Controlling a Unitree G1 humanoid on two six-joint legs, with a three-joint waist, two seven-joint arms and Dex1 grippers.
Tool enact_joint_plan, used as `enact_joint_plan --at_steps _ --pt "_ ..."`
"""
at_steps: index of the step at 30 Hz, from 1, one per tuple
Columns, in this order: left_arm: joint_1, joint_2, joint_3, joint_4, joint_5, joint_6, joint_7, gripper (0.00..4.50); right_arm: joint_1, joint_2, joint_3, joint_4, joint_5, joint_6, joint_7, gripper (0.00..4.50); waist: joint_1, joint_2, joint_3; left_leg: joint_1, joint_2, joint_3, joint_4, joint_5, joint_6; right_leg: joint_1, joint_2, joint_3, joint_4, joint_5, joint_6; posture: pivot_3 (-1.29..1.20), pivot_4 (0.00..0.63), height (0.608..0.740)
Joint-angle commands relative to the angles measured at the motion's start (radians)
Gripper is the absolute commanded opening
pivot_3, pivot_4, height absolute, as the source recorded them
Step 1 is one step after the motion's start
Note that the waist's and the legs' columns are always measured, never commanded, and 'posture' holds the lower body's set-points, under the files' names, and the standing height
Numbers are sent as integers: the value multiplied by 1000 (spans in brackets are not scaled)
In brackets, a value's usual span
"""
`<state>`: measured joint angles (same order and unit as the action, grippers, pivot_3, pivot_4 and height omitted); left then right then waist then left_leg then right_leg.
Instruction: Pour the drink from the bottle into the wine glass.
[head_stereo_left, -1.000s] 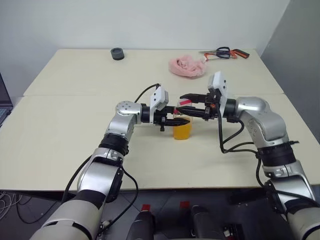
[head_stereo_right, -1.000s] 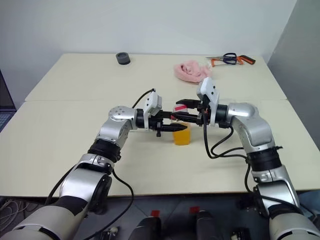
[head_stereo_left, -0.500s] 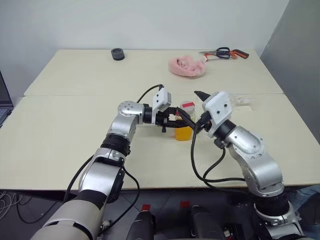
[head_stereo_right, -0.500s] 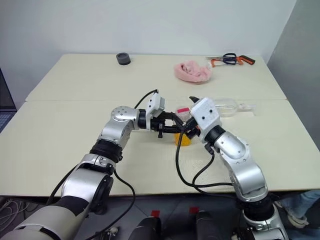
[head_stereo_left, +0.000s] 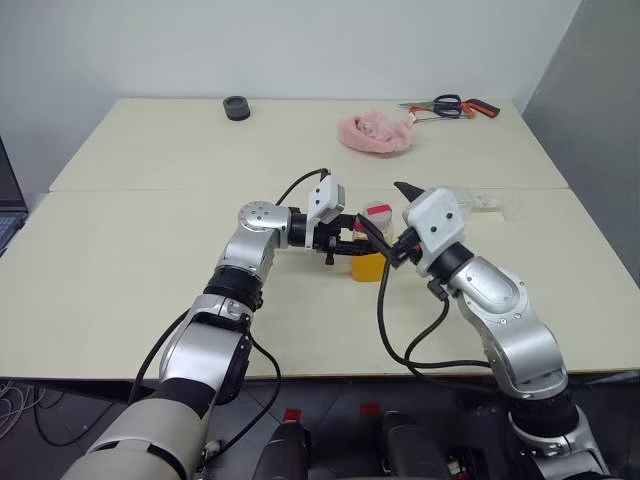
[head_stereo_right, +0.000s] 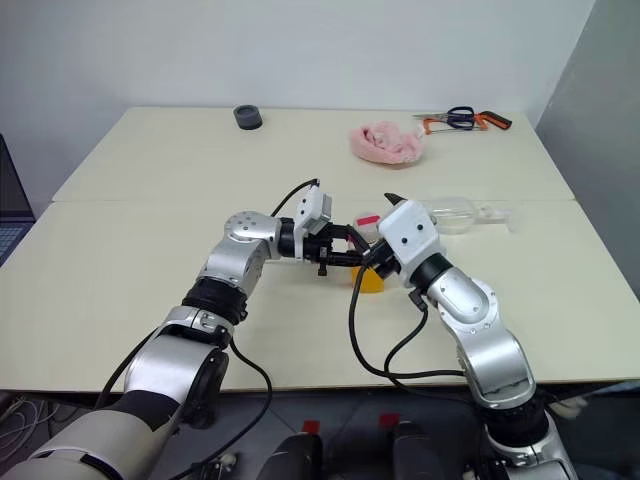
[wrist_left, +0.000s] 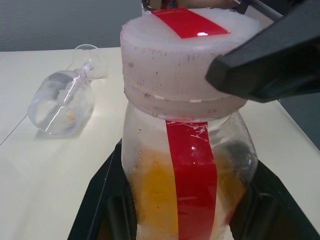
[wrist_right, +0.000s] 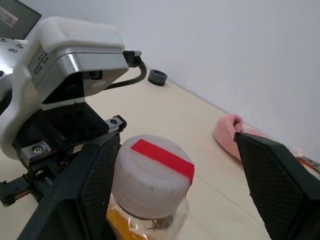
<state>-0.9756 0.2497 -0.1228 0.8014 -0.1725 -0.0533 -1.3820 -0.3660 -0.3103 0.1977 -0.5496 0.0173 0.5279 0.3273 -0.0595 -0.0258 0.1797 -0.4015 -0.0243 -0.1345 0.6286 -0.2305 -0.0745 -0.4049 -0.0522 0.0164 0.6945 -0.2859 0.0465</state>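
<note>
Plastic bottle (wrist_left: 187, 165) — left tool (head_stereo_left: 352, 243) clamped | right tool (wrist_right: 175, 185) spread astride cap (wrist_right: 152, 175)

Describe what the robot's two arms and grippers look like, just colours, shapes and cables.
Both arms are rounded silver-grey metal segments joined by black bands, darker toward the shoulders. Each wrist carries a boxy white camera housing. A loose black cable loops along each forearm. The left gripper and right gripper each have two black fingers; the right one's broad pads are finely textured.

No legible txt or nos. anywhere.
</note>
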Motion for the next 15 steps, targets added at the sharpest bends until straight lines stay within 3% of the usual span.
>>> enact_joint_plan --at_steps 1,15 --pt "-21 12 12 -24 -6 -24 -4 1786 14 -20 -92 -39 -5 25 -24 3881 -1 0 0 0 0 0 0 0 0 0 0 0 0 0 0 0 150 740" --pt "-18 21 10 -20 -6 -30 5 1786 41 -64 -158 -95 40 81 -32 3881 0 0 0 0 0 0 0 0 0 0 0 0 0 0 0 0 150 740"
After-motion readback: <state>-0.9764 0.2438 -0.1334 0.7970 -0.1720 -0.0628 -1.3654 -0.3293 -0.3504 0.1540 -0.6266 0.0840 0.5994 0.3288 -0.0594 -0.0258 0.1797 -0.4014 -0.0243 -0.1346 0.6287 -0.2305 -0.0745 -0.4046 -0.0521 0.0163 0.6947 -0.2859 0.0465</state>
